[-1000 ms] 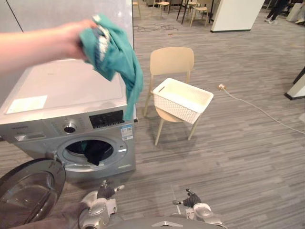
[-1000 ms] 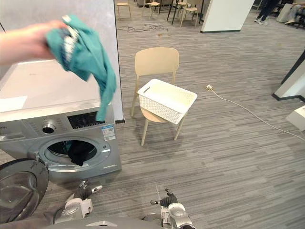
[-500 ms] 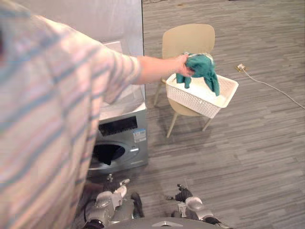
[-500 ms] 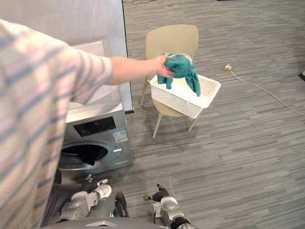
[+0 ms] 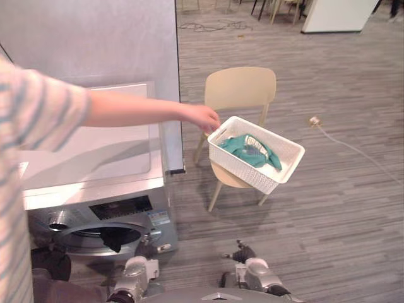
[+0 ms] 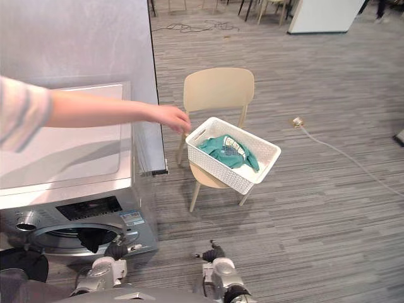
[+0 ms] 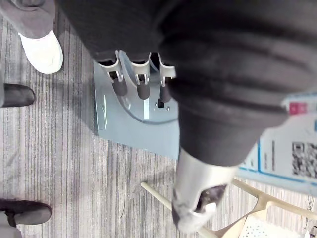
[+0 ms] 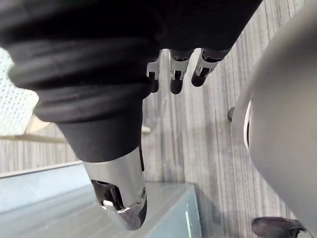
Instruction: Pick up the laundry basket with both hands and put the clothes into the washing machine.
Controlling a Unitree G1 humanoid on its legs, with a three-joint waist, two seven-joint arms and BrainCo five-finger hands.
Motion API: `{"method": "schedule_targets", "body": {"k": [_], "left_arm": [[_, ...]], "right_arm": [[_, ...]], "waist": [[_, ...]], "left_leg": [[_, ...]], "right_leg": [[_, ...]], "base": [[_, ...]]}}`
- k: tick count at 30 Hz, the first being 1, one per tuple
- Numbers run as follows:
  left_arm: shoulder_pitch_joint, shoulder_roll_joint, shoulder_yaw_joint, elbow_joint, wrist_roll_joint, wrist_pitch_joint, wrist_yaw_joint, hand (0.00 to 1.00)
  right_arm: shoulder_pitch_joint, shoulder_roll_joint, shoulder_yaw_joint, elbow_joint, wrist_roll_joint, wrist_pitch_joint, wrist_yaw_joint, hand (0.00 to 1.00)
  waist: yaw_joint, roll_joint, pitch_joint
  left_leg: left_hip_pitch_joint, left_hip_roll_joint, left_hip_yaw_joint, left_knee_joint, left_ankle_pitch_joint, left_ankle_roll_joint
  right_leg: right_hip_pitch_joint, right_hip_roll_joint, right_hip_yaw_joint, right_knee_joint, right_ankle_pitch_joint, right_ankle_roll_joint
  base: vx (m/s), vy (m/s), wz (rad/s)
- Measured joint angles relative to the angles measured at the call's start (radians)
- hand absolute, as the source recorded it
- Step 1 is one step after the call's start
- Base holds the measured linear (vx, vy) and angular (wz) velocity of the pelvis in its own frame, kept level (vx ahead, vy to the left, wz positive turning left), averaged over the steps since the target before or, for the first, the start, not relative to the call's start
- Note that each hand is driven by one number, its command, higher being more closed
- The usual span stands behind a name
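Room: grey plank floor runs under everything, and a white cable trails over it well beyond my right hand.
Hard to see: the washing machine is cut off low down, so I cannot make out its door. A dark cloth hangs in the drum mouth, but I cannot tell what garment it is. The person is cropped to a striped sleeve and a bare forearm.
Left hand: my left hand hangs low, just in front of the machine's face. Its fingers point loosely away from the wrist with the thumb apart, and there is nothing in them.
Right hand: my right hand hangs low at the same level, apart from the left. Its fingers are slack and clear of the thumb, with nothing held.
Laundry basket: the white laundry basket sits on a beige chair, ahead of my right hand and well apart from both hands.
Clothes: a teal garment lies crumpled inside the basket.
Person: the person's hand is at the basket's corner on the side toward my left hand. I cannot tell whether it touches the rim.
Underfoot: past my left fingers, a white shoe and a dark shoe stand on the floor.
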State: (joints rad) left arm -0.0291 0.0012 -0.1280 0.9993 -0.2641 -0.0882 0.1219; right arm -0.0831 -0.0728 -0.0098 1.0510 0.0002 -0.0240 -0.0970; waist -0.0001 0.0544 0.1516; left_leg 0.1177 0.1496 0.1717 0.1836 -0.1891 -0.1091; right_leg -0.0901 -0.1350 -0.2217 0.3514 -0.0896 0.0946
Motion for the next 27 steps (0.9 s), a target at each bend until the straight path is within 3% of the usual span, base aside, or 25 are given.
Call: {"method": "schedule_targets", "body": {"k": [4, 8, 10, 13, 15, 16, 18, 19, 21, 23, 25, 26, 27], "left_arm": [[-0.011, 0.002, 0.007, 0.004, 0.019, 0.0, 0.001, 0.0], [0.012, 0.027, 0.01, 0.015, 0.036, 0.0, 0.005, 0.0], [0.03, 0.033, 0.02, 0.035, 0.035, -0.001, 0.008, 0.0], [0.07, 0.041, 0.071, 0.037, 0.027, -0.002, 0.018, 0.0], [0.069, 0.043, 0.098, 0.026, 0.001, -0.009, 0.018, 0.0], [0.081, 0.043, 0.113, 0.001, -0.011, -0.01, 0.018, 0.0], [0.096, 0.04, 0.127, -0.01, -0.029, -0.014, 0.02, 0.0], [0.103, 0.039, 0.125, -0.009, -0.031, -0.013, 0.021, 0.0], [0.1, 0.037, 0.123, -0.01, -0.037, -0.013, 0.023, 0.0], [0.098, 0.023, 0.107, -0.031, -0.038, -0.013, 0.023, 0.0], [0.095, 0.007, 0.082, -0.045, -0.037, -0.014, 0.022, 0.0], [0.093, -0.001, 0.082, -0.039, -0.036, -0.014, 0.022, 0.0], [0.083, 0.012, 0.083, -0.036, -0.037, -0.016, 0.027, 0.0]], "right_arm": [[0.017, -0.024, -0.016, -0.017, 0.0, 0.001, -0.018, 0.0], [0.062, -0.018, -0.054, -0.008, -0.005, 0.006, -0.02, 0.0], [0.075, -0.014, -0.055, 0.001, -0.006, 0.005, -0.02, 0.0], [0.089, -0.015, -0.053, 0.027, -0.004, 0.0, -0.02, 0.0], [0.088, -0.014, -0.054, 0.033, 0.001, -0.002, -0.023, 0.0], [0.089, -0.019, -0.051, 0.036, 0.002, -0.002, -0.024, 0.0], [0.084, -0.028, -0.05, 0.036, 0.012, -0.003, -0.033, 0.0], [0.087, -0.033, -0.051, 0.037, 0.022, -0.003, -0.047, 0.0], [0.088, -0.028, -0.074, 0.035, 0.039, -0.002, -0.062, 0.0], [0.089, -0.033, -0.093, 0.03, 0.055, -0.002, -0.068, 0.0], [0.095, -0.033, -0.116, 0.024, 0.078, -0.002, -0.074, 0.0], [0.108, -0.029, -0.124, 0.024, 0.073, -0.005, -0.093, 0.0], [0.114, -0.014, -0.14, 0.011, 0.071, -0.02, -0.11, 0.0]], "waist": [[-0.001, 0.009, -0.004], [0.004, -0.024, -0.014], [0.004, -0.03, -0.036], [0.009, -0.015, -0.06], [0.015, -0.019, -0.061], [0.026, -0.014, -0.057], [0.037, 0.0, -0.051], [0.038, 0.005, -0.041], [0.033, 0.009, -0.047], [0.027, 0.018, -0.042], [0.021, 0.023, -0.042], [0.019, 0.024, -0.042], [0.015, 0.003, -0.037]], "left_leg": [[-0.001, 0.01, -0.04, -0.026, 0.016, -0.021], [-0.001, 0.018, -0.121, -0.02, 0.016, -0.023], [-0.015, 0.036, -0.152, -0.007, 0.011, -0.03], [-0.041, 0.089, -0.193, 0.031, 0.001, -0.043], [-0.147, 0.092, -0.199, 0.228, 0.015, 0.004], [-0.214, 0.103, -0.183, 0.375, 0.044, 0.056], [-0.265, 0.146, -0.109, 0.529, 0.1, 0.135], [-0.277, 0.179, -0.048, 0.576, 0.131, 0.154], [-0.272, 0.206, 0.012, 0.595, 0.117, 0.127], [-0.24, 0.182, 0.101, 0.441, 0.053, 0.061], [-0.177, 0.127, 0.135, 0.185, 0.087, 0.041], [-0.142, 0.099, 0.128, 0.07, 0.133, 0.005], [-0.109, 0.057, 0.127, -0.007, 0.171, 0.017]], "right_leg": [[0.003, 0.014, -0.019, 0.019, -0.028, -0.017], [0.061, 0.004, -0.082, 0.002, -0.057, -0.021], [0.089, 0.025, -0.115, -0.029, -0.063, -0.027], [0.138, 0.101, -0.14, -0.123, -0.077, -0.046], [0.154, 0.119, -0.148, -0.155, -0.071, -0.061], [0.17, 0.123, -0.143, -0.171, -0.067, -0.069], [0.218, 0.137, -0.138, -0.199, -0.058, -0.083], [0.248, 0.147, -0.137, -0.223, -0.054, -0.091], [0.27, 0.149, -0.15, -0.24, -0.03, -0.094], [0.267, 0.132, -0.163, -0.256, -0.007, -0.094], [0.26, 0.125, -0.18, -0.274, 0.002, -0.084], [0.256, 0.125, -0.179, -0.278, 0.002, -0.079], [0.261, 0.104, -0.177, -0.287, 0.007, -0.069]], "base": [[0.03, -0.122, 0.22], [-0.03, -0.059, 0.55], [0.0, -0.095, 0.51], [0.05, -0.122, 0.37], [0.07, -0.113, 0.26], [0.04, -0.123, -0.12], [0.07, -0.101, -0.23], [0.1, -0.08, -0.12], [0.11, -0.067, 0.02], [0.09, 0.013, 0.14], [0.08, 0.073, 0.2], [0.07, 0.102, 0.21], [0.08, 0.129, 0.17]]}}
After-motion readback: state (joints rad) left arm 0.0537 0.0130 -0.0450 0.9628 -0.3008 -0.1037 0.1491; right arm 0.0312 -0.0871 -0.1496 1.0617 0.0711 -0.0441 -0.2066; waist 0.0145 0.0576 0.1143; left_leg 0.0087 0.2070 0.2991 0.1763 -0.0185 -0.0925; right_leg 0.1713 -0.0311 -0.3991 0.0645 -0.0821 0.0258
